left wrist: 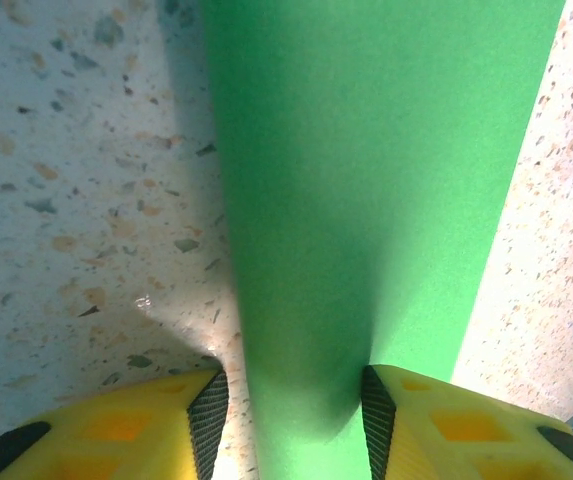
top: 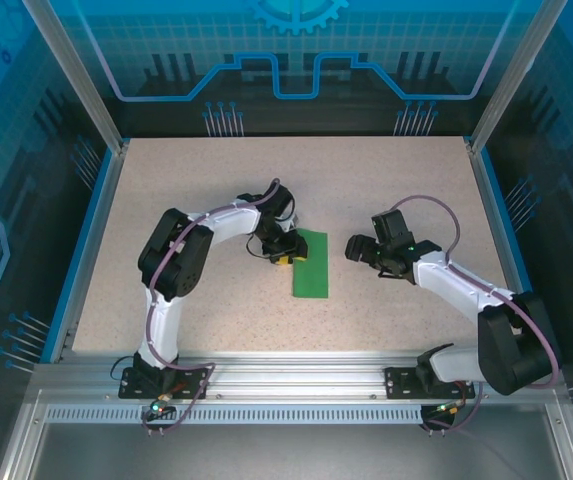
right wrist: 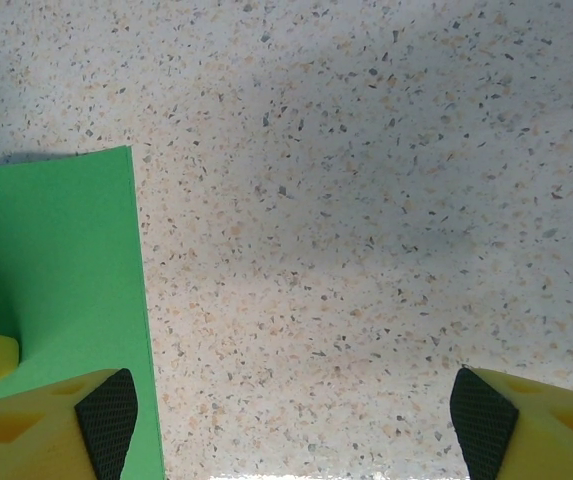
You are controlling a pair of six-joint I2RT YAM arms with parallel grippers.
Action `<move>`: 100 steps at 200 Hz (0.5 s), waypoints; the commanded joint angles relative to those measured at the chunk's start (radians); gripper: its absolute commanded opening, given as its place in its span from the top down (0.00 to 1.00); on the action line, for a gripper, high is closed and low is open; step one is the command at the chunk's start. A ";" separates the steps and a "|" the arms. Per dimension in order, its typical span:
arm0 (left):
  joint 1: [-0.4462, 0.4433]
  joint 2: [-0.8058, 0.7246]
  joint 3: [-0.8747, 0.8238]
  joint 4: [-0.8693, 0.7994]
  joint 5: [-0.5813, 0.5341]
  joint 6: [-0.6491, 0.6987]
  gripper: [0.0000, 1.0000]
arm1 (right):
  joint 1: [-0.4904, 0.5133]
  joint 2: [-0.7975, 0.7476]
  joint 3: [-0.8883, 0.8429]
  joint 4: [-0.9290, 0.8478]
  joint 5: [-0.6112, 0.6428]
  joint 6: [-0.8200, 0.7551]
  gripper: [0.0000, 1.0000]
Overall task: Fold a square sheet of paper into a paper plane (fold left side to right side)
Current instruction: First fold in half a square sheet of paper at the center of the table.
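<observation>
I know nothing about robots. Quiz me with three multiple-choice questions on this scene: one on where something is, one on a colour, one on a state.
1. Where does the green paper lie?
A. Around the middle of the table.
B. In the far left corner.
C. Hanging over the near edge.

2. What colour are the fingers of the right tool?
A. Red.
B. Yellow with black pads.
C. White.

3. How does the right tool stand?
A. Clamped on the paper.
B. Holding a pen.
C. Wide open, nothing between its fingers.

Answers:
1 A, the overhead view shows the paper lying mid-table.
2 B, the right wrist view shows yellow fingers tipped with black pads.
3 C, bare table lies in the gap, with the paper off to one side.
</observation>
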 commanded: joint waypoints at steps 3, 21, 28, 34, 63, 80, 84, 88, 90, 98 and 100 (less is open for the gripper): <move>-0.059 0.092 -0.006 0.024 0.005 0.032 0.56 | -0.016 -0.021 -0.016 0.011 -0.003 0.010 0.15; -0.059 0.095 -0.004 0.021 0.003 0.035 0.56 | -0.015 -0.022 -0.018 0.011 -0.003 0.010 0.15; -0.059 0.097 -0.002 0.020 0.003 0.037 0.55 | -0.015 -0.023 -0.019 0.011 -0.004 0.010 0.15; -0.059 0.097 -0.001 0.019 0.004 0.038 0.55 | -0.015 -0.023 -0.019 0.010 -0.005 0.008 0.15; -0.063 0.101 0.002 0.014 0.003 0.044 0.55 | -0.015 -0.022 -0.017 0.009 -0.002 0.006 0.15; -0.065 0.104 0.005 0.011 0.002 0.045 0.55 | -0.015 -0.022 -0.015 0.009 -0.003 0.007 0.15; -0.065 0.104 0.006 0.010 0.002 0.044 0.55 | -0.016 -0.021 -0.015 0.009 -0.004 0.007 0.15; -0.065 0.104 0.006 0.010 0.002 0.045 0.55 | -0.016 -0.021 -0.015 0.010 -0.005 0.007 0.14; -0.065 0.105 0.007 0.010 0.001 0.044 0.56 | -0.016 -0.021 -0.015 0.010 -0.005 0.007 0.15; -0.065 0.105 0.006 0.011 0.002 0.046 0.55 | -0.015 -0.020 -0.016 0.010 -0.006 0.007 0.15; -0.066 0.106 0.006 0.009 0.002 0.047 0.55 | -0.015 -0.020 -0.016 0.009 -0.006 0.007 0.14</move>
